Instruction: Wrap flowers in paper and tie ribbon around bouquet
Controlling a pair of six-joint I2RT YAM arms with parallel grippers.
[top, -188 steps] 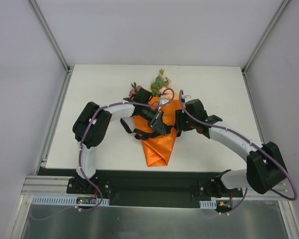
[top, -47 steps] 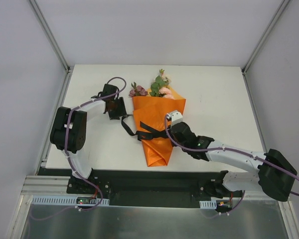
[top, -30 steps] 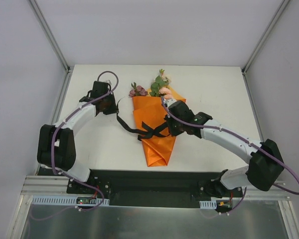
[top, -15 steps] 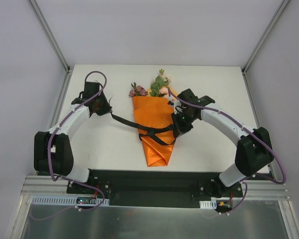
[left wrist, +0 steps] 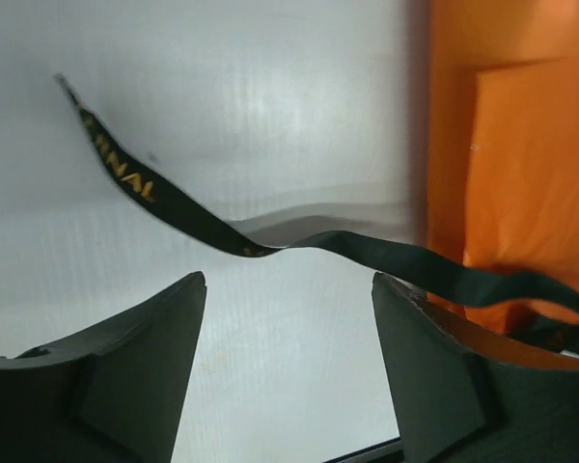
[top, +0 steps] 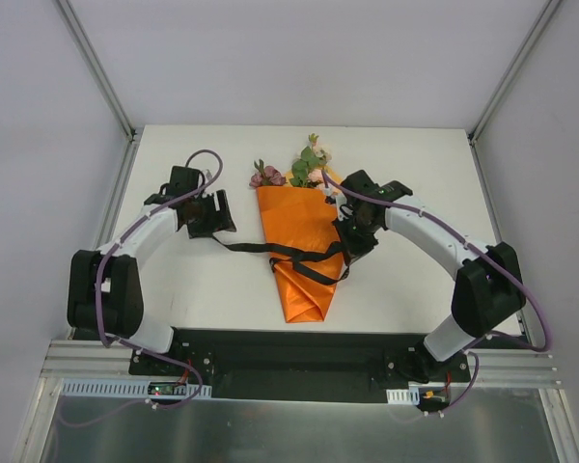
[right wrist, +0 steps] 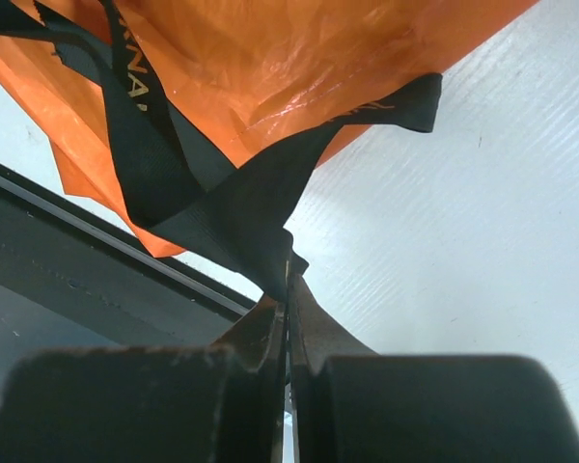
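Bouquet: lies flat at mid-worktop; long axis runs far to near, between the two arms.
Tip: the narrow folded end points at the near edge, toward the arm bases.
Flowers: pink and mauve blooms with green leaves stick out of the wide far end.
Paper: orange cone, widest at the far end, tapering evenly to the tip; glossy and creased in the right wrist view.
Ribbon: black band crossing the cone across its long axis, below the middle; its left tail trails over the worktop toward the left arm.
Lettering: gold characters show on the free left tail, which ends on bare worktop.
Left tool: fingers apart, nothing between them; the ribbon tail lies just ahead of the fingers, to the left of the paper edge.
Right tool: at the cone's right edge, fingers together and clamped on a bunched fold of ribbon.
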